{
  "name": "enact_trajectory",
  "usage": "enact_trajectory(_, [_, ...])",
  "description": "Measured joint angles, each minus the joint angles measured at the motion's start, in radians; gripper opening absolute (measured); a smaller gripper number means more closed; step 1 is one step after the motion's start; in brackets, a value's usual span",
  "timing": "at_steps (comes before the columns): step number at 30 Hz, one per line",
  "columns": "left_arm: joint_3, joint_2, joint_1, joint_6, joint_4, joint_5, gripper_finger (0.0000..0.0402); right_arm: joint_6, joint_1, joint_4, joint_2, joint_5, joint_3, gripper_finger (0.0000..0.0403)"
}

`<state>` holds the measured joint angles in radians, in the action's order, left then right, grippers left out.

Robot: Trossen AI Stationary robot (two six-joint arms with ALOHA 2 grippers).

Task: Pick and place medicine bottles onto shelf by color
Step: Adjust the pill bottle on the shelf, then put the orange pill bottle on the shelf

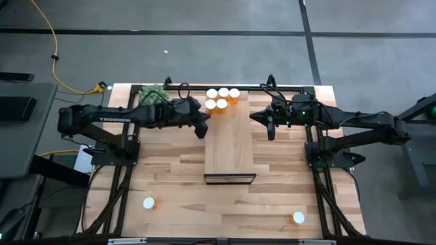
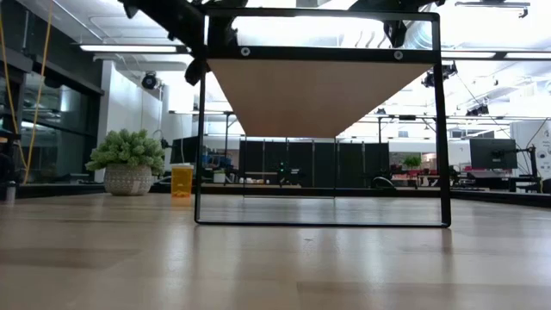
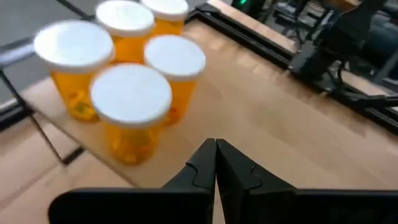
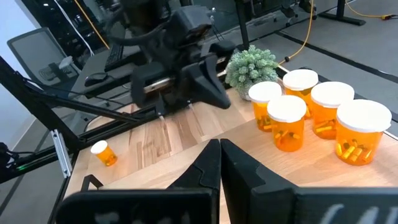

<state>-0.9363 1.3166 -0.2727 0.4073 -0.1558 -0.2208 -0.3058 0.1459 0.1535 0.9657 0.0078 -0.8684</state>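
Five medicine bottles [image 1: 222, 100] stand upright in a tight cluster at the far end of the shelf [image 1: 230, 151], white caps up, their long axes vertical. From the left gripper [image 1: 202, 129] they lie just ahead and a little to its left, close in; in the left wrist view the nearest bottle [image 3: 132, 112] sits just beyond the fingertips. From the right gripper [image 1: 271, 131] the same cluster lies ahead and off to its right, across the width of the shelf.

Three more bottles remain down on the tabletop [image 1: 177, 184], one by the plant at the back left and two at the near edge: one [image 1: 148, 203] behind and below the left gripper, one [image 1: 298, 218] behind and below the right gripper. The near left one stands upright in the right wrist view [image 4: 104, 153]. Each is well apart from either tool, so each arm has at least one loose bottle on its own side.

Both grippers hover above shelf height with fingers pressed together, holding nothing. A pick would call for opening first.
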Motion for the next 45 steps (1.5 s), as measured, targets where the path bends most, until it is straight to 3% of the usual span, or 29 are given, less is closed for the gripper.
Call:
enact_trajectory(7, [0.01, 0.037, -0.088, -0.03, 0.017, 0.128, 0.0, -0.005, 0.0, 0.0, 0.0, 0.0, 0.0, 0.0])
enact_trajectory(24, [0.01, 0.051, -0.134, -0.096, 0.041, 0.128, 0.0, -0.008, 0.0, 0.0, 0.0, 0.0, 0.0, 0.0])
enact_trajectory(29, [0.01, 0.023, -0.133, -0.079, 0.023, 0.194, 0.0, -0.008, 0.0, 0.0, 0.0, 0.0, 0.0, 0.0])
enact_trajectory(36, [0.01, -0.17, -0.128, -0.063, -0.004, 0.351, 0.0, 0.012, 0.0, -0.001, 0.0, 0.0, 0.0, 0.0])
enact_trajectory(41, [0.043, -0.358, -0.078, -0.145, 0.075, 0.293, 0.0, 0.026, 0.0, -0.002, 0.0, 0.0, 0.0, 0.0])
enact_trajectory(45, [0.172, -0.508, -0.042, -0.175, 0.243, 0.264, 0.0, 0.027, 0.0, -0.002, 0.0, 0.0, 0.0, 0.0])
